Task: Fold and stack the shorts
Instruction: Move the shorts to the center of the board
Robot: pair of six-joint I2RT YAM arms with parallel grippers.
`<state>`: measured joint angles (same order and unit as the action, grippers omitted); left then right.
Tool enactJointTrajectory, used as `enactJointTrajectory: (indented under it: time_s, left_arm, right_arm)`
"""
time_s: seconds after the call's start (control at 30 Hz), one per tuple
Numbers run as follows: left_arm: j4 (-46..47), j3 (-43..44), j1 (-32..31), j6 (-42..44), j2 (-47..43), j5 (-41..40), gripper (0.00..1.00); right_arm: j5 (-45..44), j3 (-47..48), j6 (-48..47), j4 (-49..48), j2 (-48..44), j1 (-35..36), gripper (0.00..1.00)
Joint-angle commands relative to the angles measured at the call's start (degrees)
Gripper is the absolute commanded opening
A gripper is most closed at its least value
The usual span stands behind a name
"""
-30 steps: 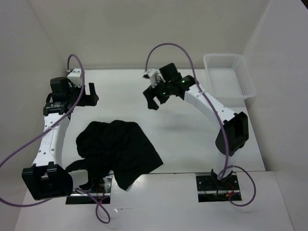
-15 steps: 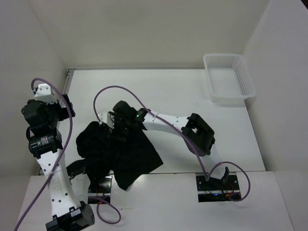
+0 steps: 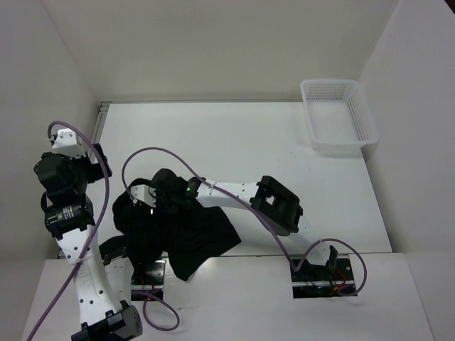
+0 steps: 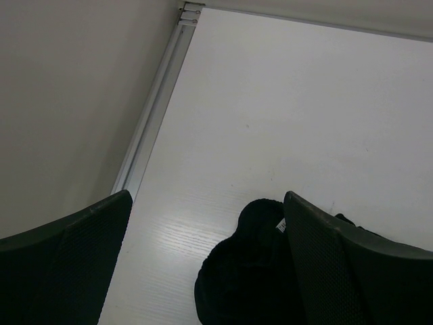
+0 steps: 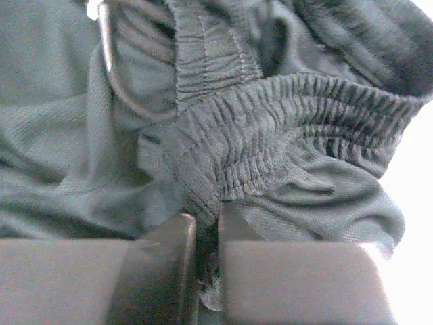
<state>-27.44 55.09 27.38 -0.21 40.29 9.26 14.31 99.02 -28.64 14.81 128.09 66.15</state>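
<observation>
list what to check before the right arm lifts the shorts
1. right gripper closed on the shorts: ok, it pinches the elastic waistband.
2. only one layer caught: cannot tell.
3. left gripper open and free: ok, no cloth between its fingers.
4. shorts laid flat: not ok, they lie in a crumpled heap near the front edge of the table.
5. basket out of the way: ok, it sits in the far right corner, apart from the shorts.
</observation>
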Motion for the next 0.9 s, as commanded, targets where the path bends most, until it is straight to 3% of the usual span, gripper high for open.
enactJointTrajectory:
  time_s: [0.0, 0.03, 0.17, 0.23, 0.47, 0.77, 0.87]
  left_arm:
    - [1.34, -0.33, 0.49, 0.21, 0.13, -0.46, 1.0]
    - [1.86, -0.33, 0.49, 0.21, 0.14, -0.47, 1.0]
    - [4.14, 1.07, 0.49, 0.21, 1.19, -2.58, 1.0]
    - [6.51, 2.56, 0.49, 0.21, 1.71, -2.58, 1.0]
    - [12.85, 6.34, -1.53, 0.21, 9.79, 4.88, 1.0]
    - [6.98, 15.99, -17.07, 0.21, 29.38, 1.91, 1.0]
    - [1.37, 18.9, -28.05, 0.21, 34.91, -0.37, 1.0]
  right_arm:
    - [-3.65, 4.24, 1.92, -5.05, -0.2, -0.23, 0.05]
    - [-4.89, 4.77, 2.62, -6.1, -0.73, -0.23, 0.0]
    - [-12.44, 7.58, 6.66, -9.79, -4.33, -0.84, 0.0]
    - [-20.26, 6.63, 6.67, -13.38, -6.35, -1.98, 0.0]
    - [-30.64, 3.12, 5.7, -16.03, -12.07, -11.65, 0.0]
    - [-27.31, -7.87, 13.16, -11.3, -20.59, -25.35, 0.0]
    - [-23.12, -11.74, 16.76, -9.01, -21.83, -31.59, 0.0]
